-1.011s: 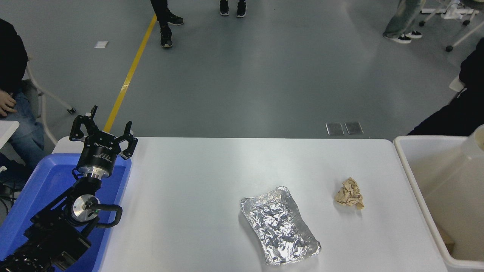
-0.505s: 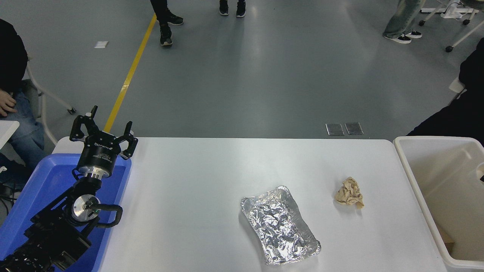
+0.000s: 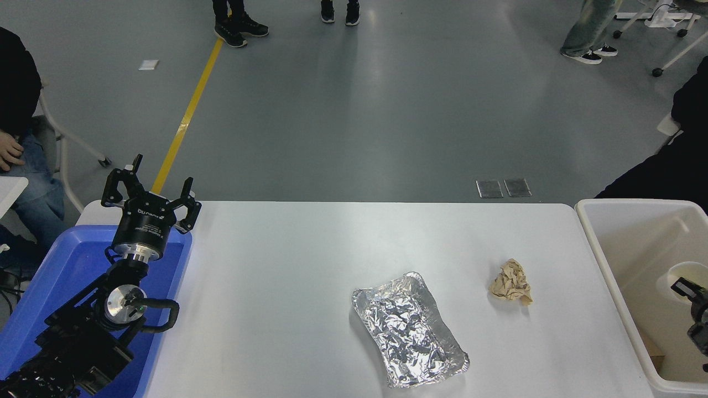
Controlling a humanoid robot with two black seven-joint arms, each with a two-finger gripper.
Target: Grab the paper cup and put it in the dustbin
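The paper cup [image 3: 679,275] is white with a cream inside. It is upright inside the dustbin [image 3: 603,260], the off-white tub at the table's right end. My right gripper [image 3: 688,292] comes in from the right edge and grips the cup at its near rim, holding it down between the dustbin's walls. Most of the right arm is cut off by the picture's edge. My left gripper [image 3: 150,190] is open and parked over the blue tub at the lower left.
A crinkled foil tray [image 3: 408,329] lies on the white table [image 3: 287,287] at centre front. A crumpled tan paper ball [image 3: 511,282] lies to its right, near the dustbin. A blue tub [image 3: 61,276] stands at the left end. People stand and sit around the far floor.
The cup was high up at the right edge, close to the camera, then left the picture. It now shows lower, inside the dustbin, with my right gripper. The left arm has not moved.
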